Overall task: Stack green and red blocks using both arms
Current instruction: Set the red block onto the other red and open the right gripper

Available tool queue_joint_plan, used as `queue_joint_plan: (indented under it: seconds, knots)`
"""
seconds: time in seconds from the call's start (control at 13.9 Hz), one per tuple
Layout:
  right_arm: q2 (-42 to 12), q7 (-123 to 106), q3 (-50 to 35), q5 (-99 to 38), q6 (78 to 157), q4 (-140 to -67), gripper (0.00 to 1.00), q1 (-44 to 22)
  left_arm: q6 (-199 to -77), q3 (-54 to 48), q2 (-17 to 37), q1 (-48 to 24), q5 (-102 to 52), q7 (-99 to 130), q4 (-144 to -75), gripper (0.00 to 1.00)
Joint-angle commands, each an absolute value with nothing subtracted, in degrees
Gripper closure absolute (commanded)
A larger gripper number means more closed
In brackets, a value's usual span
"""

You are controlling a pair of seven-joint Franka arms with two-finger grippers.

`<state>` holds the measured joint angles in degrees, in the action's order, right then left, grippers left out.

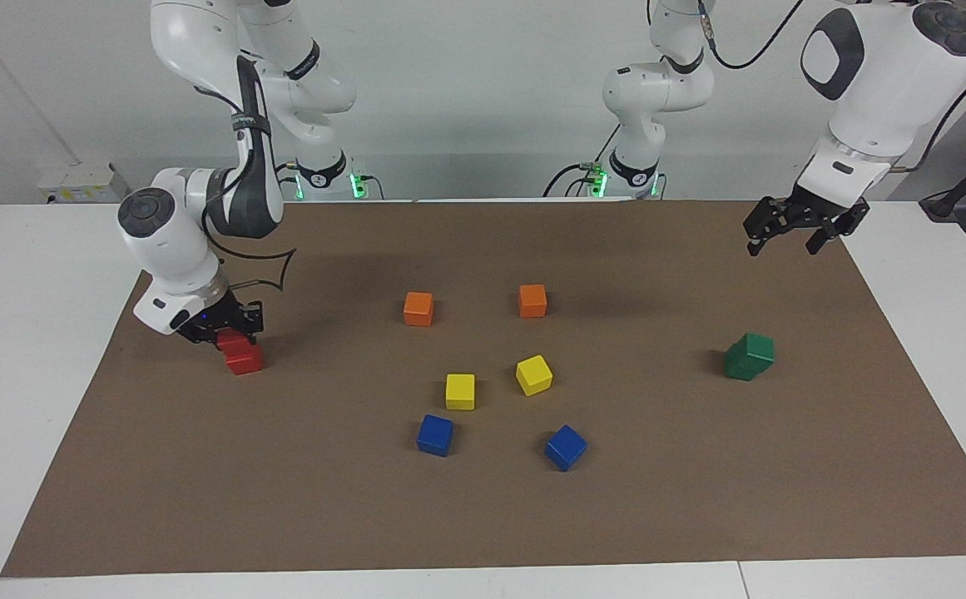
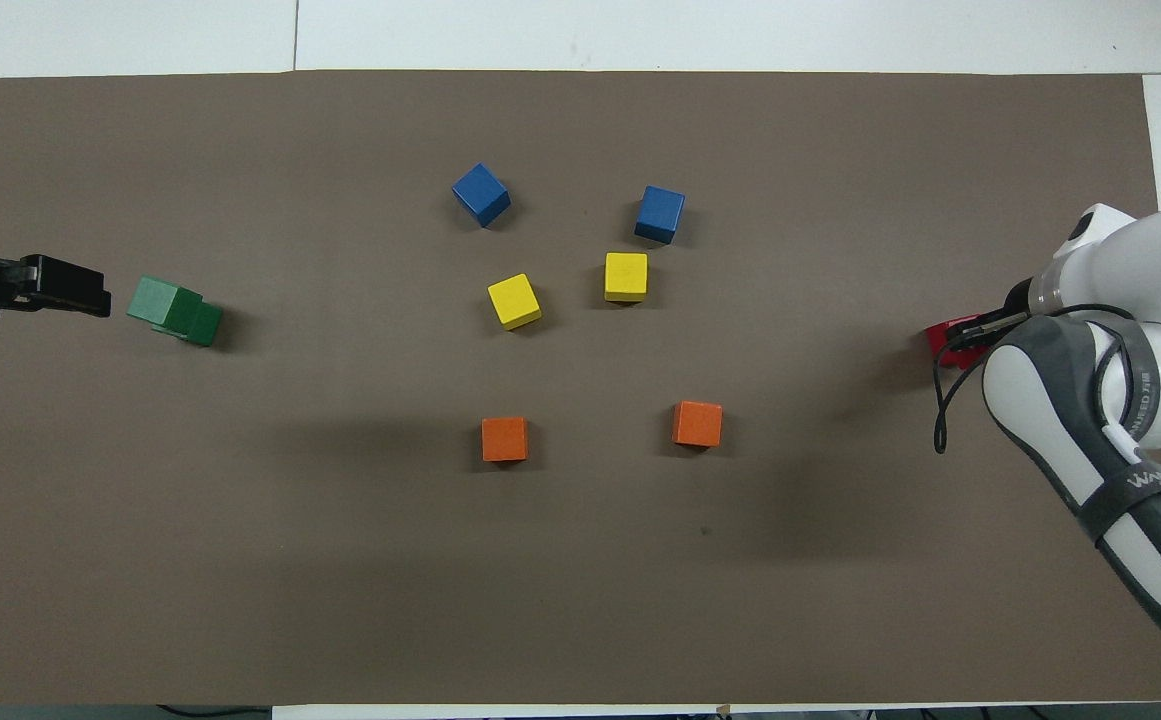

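You have a brown mat [image 1: 483, 516] spread over a white table [image 1: 25, 333]; a pale grey wall [image 1: 483, 91] fills the top of the facing view, where green lights glow at both arm bases.

At the left of the facing view your right gripper [image 1: 231, 331] sits low, clamped on the upper red block [image 1: 233, 340], which rests skewed on the lower red block [image 1: 245, 359]; in the overhead view, at the right edge, the right arm's wrist [image 2: 1120, 300] covers nearly all of this pair, leaving only a sliver of red [image 2: 940, 335].

At the upper right of the facing view your left gripper [image 1: 795, 231] hangs in the air with its fingers spread wide and nothing between them; in the overhead view only its black tip [image 2: 60, 288] shows, at the left edge, the rest being cut off.

The green blocks [image 1: 749, 356] stand stacked right of centre in the facing view, the top one offset so the lower one peeks out.

Mid-frame lie two orange cubes [image 1: 418, 309], two yellow cubes [image 1: 460, 391] and two blue cubes [image 1: 435, 435], all apart from one another.
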<state>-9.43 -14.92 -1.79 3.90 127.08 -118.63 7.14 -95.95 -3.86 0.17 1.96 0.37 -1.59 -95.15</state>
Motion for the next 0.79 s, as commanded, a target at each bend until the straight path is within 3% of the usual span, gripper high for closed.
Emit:
queue_joint_plan:
  seconds: [0.0, 0.07, 0.72]
  knots:
    - [-9.1, -13.3, -2.3, 4.7, 128.5, -119.4, 0.14, 7.8, -95.4, -2.8, 0.4, 1.1, -0.1, -1.1, -95.2, 0.0]
    - [-9.1, -13.4, -2.3, 4.7, 128.4, -119.4, 0.0, 7.9, -95.5, -2.8, 0.2, 1.1, -0.1, -1.1, -95.4, 0.0]
    - [-9.9, -13.4, -2.3, 4.6, 128.4, -117.4, 0.0, 8.7, -94.7, -3.2, 0.6, 0.7, 0.4, 0.2, -93.6, 0.0]
